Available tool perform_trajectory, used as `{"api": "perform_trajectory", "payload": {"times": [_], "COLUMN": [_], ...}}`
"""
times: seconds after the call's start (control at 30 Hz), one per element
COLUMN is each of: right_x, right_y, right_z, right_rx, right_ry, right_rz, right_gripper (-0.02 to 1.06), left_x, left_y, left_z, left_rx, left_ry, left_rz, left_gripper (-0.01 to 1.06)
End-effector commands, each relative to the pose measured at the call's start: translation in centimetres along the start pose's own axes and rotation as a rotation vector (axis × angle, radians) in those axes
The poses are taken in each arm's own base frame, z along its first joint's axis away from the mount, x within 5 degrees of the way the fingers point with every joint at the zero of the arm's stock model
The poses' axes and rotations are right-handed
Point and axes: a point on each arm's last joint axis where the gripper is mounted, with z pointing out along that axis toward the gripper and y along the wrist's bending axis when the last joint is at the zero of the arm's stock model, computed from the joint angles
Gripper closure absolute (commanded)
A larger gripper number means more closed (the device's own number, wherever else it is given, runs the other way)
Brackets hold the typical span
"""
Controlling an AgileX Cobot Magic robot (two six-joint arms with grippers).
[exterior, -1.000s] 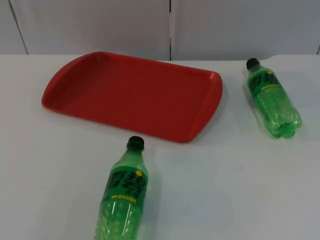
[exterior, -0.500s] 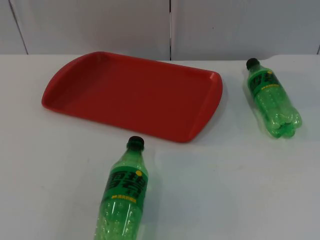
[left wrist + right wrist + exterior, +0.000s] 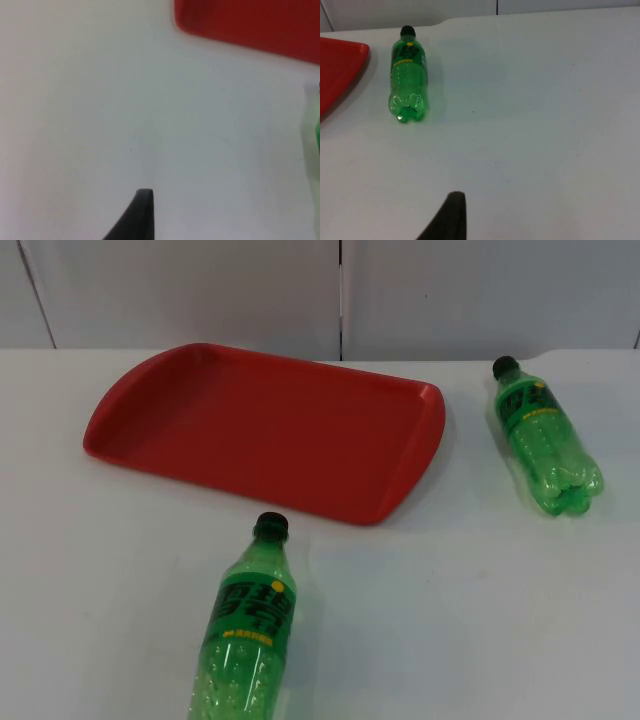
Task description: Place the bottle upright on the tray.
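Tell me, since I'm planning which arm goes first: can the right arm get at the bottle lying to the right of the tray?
Probably yes. That bottle lies on its side on bare table, apart from the red tray, with nothing between it and the right gripper's fingertip.

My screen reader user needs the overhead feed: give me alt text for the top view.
Two green bottles lie on their sides on the white table: the near bottle in front of the red tray, cap toward it, and the far bottle to the tray's right. The tray holds nothing yet.
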Motion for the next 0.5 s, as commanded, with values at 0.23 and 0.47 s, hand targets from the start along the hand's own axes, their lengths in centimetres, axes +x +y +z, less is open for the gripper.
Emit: {"api": "perform_trajectory", "payload": {"times": [0.23,0.47], "right_x": [0.1,0.1], "right_y": [0.0,0.0], "right_z": [0.1,0.1], "right_rx": [0.002,0.002], "right_ry": [-0.001,-0.001], "right_rz": [0.002,0.002], "right_gripper": [0.00,0.00], "left_x": [-1.6,-3.5], "left_y": [-0.1,-0.6], "left_z": [2.2,4.2], "left_rx": [0.033,0.100], "left_ry": [0.052,0.134], "left_rz": [-0.001,0.006], "left_gripper": [0.00,0.00]}}
